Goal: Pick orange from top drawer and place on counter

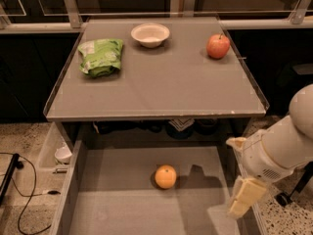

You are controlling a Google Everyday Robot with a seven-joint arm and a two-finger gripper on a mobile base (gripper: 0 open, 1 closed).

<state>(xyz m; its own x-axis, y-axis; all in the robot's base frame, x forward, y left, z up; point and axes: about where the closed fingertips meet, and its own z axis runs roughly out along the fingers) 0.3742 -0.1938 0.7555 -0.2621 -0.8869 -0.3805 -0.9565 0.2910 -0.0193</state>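
The orange (165, 176) lies on the grey floor of the open top drawer (117, 209), near its middle and toward the back. The counter (156, 84) spreads above the drawer. My gripper (244, 197) hangs at the lower right on a white arm (279, 146), pointing down over the drawer's right wall. It is to the right of the orange, apart from it, and holds nothing that I can see.
On the counter stand a red apple (218, 46) at the back right, a white bowl (150, 35) at the back middle and a green bag (100, 57) at the left. A black cable (10, 180) lies on the floor at the left.
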